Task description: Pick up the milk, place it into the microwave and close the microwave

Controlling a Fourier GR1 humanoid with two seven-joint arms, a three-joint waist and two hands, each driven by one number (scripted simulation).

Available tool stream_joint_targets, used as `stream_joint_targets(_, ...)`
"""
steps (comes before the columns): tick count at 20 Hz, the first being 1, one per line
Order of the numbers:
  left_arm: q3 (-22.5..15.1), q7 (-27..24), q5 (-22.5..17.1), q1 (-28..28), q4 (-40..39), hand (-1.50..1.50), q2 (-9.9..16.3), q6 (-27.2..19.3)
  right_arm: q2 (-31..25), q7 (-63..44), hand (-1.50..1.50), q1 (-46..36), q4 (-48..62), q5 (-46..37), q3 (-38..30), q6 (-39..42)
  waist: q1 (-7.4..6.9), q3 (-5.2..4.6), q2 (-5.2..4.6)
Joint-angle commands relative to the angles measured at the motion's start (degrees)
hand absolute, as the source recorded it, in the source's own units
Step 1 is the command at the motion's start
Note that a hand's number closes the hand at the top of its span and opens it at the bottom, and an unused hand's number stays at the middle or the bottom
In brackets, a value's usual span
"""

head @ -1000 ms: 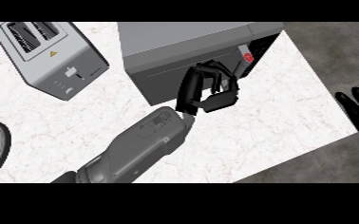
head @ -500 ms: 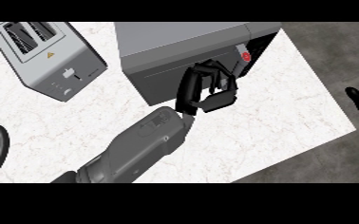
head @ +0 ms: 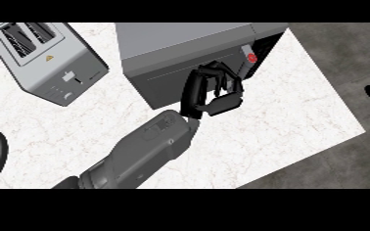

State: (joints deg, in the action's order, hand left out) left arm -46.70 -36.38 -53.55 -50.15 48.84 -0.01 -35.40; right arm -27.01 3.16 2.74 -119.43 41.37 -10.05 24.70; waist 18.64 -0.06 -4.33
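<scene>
Change since the earlier frame: the hand [head: 213,90] sits a shade closer to the microwave [head: 184,54] front; the other hand has moved away to the right; everything else holds its place.

Hand: black, on a grey forearm [head: 141,151] coming up from the lower left of the view. By the rig's layout this reads as the left arm, though that is not certain. Fingers curled, tips against the lower front edge of the microwave door; nothing visible inside the grip.

Microwave: grey box at upper centre of the white marbled worktop [head: 289,117]. Door shut, with a black control panel at its right side. A red knob [head: 251,57] shows on the panel there.

Milk: not visible on the worktop; whether it sits inside the microwave cannot be told.

Toaster [head: 47,58]: silver, two slots, at upper left, well apart from the microwave.

Other hand: only a dark sliver at the right edge [head: 367,90]; finger state cannot be told.
</scene>
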Motion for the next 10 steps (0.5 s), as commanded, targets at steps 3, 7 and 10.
stream_joint_targets(3, 2.4, 0.6, -2.1, -4.8, -5.6, 1.5, 0.0, 1.1, -1.1, -1.1, -1.5, -0.8, 0.1, 1.6, -0.9, -0.3, 0.58, -0.03, -0.93)
stream_joint_targets(7, 1.8, 0.1, -3.1, -5.2, -5.6, 1.5, 0.0, 1.6, -1.6, -1.7, -1.5, -1.4, 0.4, 3.0, -1.4, -0.7, 0.58, -0.02, -0.93)
stream_joint_targets(10, 1.9, -1.3, -3.7, -4.3, -6.1, 1.5, 0.0, 1.9, -2.1, -1.7, -1.5, -1.6, 0.5, 4.1, -2.4, -0.6, 0.71, 0.0, -1.04)
